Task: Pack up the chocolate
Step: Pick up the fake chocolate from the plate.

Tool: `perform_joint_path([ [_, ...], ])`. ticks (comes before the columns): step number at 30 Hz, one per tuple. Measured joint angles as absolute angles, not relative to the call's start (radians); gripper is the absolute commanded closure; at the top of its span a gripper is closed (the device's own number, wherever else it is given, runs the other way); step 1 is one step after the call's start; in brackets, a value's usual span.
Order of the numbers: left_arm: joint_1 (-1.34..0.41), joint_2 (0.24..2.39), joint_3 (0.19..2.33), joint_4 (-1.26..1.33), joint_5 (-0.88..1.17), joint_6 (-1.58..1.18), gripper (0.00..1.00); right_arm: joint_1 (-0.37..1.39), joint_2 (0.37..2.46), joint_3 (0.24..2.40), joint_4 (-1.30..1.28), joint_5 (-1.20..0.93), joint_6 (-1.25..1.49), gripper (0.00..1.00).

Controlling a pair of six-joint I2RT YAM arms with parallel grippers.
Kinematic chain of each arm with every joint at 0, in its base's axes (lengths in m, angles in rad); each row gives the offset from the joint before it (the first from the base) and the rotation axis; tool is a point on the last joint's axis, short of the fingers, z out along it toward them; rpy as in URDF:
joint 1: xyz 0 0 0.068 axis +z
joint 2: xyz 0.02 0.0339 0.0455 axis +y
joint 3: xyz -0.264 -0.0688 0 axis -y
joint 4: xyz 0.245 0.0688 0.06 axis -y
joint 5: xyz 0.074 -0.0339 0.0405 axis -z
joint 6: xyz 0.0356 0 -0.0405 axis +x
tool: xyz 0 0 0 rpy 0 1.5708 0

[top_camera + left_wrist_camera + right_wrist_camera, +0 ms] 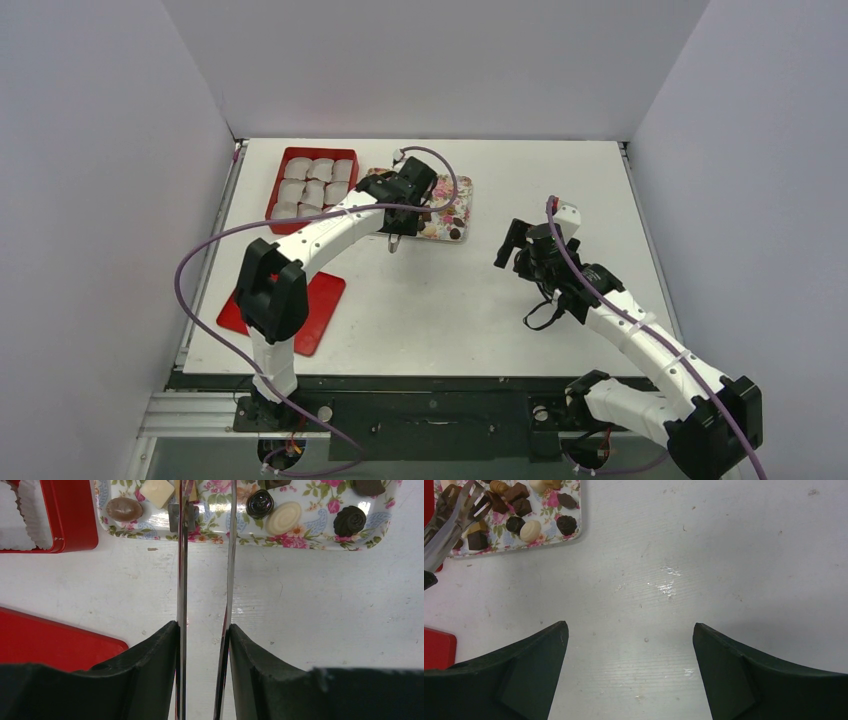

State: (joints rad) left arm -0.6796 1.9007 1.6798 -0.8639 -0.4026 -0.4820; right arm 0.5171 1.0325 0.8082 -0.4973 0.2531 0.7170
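Reaching toward the tray (310, 542), left pincer (202, 630) clenches tongs (182, 580); right pincer (630, 627) hovers released.

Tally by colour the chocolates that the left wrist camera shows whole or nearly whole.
Dark brown chocolates: 2
Cream chocolates: 2
Light brown chocolates: 1
Total: 5
Any piece behind the tongs cannot be counted.

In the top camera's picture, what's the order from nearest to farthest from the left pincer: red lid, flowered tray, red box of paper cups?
From the left pincer, gripping tongs:
1. flowered tray, under the tongs' tips
2. red box, left of the tray
3. red lid, at the near left
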Motion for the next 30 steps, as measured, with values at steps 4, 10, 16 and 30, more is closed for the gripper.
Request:
perform_joint_path([
  [4,-0.680,1.911,1.682,-0.862,-0.402,-0.477,0.63,0.516,1.040,0.808,-0.497,0.253,0.715,0.10],
  [10,-0.680,1.911,1.683,-0.859,-0.397,-0.476,0.62,0.516,1.045,0.808,-0.497,0.252,0.715,0.10],
  [16,-0.680,1.904,1.683,-0.855,-0.393,-0.477,0.59,0.516,1.045,0.808,-0.497,0.245,0.715,0.10],
  [30,-0.680,1.892,1.683,-0.840,-0.371,-0.487,0.59,0.516,1.045,0.808,-0.497,0.242,0.715,0.10],
])
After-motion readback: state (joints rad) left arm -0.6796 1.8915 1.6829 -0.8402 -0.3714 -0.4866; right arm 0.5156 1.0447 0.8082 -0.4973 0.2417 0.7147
